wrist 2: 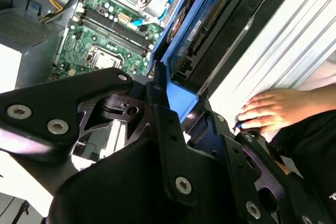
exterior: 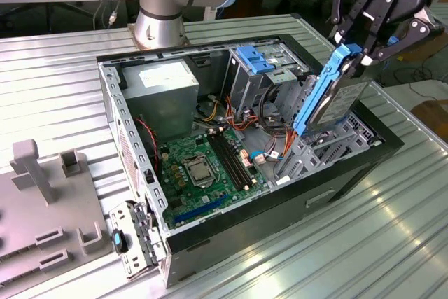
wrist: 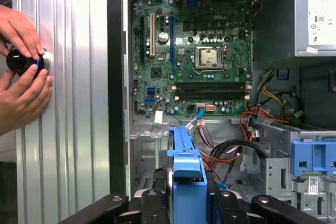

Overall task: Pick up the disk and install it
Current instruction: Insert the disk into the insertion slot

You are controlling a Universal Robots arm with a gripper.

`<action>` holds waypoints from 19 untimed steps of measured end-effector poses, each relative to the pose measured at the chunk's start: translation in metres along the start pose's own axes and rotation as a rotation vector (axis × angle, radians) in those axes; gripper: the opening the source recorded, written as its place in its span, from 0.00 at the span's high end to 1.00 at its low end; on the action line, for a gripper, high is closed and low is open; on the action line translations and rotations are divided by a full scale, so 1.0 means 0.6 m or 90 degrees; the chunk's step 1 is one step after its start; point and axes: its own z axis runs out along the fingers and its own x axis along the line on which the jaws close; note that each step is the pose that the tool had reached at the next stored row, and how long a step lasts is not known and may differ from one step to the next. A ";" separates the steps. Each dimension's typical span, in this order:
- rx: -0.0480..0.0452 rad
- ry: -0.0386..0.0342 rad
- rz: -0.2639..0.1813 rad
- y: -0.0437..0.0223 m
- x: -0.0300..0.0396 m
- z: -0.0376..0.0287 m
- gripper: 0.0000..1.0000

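The disk [exterior: 334, 96], a dark grey drive framed by bright blue side rails, hangs tilted over the open computer case [exterior: 280, 208] at the exterior view's right. Its lower end dips toward the metal bay inside the case. My black gripper [exterior: 357, 55] is shut on the disk's upper end, a finger on each side of the blue frame. In the second wrist view the disk [wrist 2: 205, 30] slants away from the gripper [wrist 2: 184, 108] toward the case's edge. In the first wrist view its blue rail [wrist: 186, 166] rises between the fingers [wrist: 152, 205].
Inside the case lie the green motherboard [exterior: 206, 162], a grey power-supply box [exterior: 168, 85], loose cables and a metal drive cage with a blue latch [exterior: 255, 61]. A person's hands [wrist: 23, 61] hold a small black device on the ribbed table. A grey fixture [exterior: 42, 201] stands at the exterior view's left.
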 end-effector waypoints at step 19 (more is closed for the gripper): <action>-0.0029 0.0000 0.000 -0.028 0.016 0.022 0.63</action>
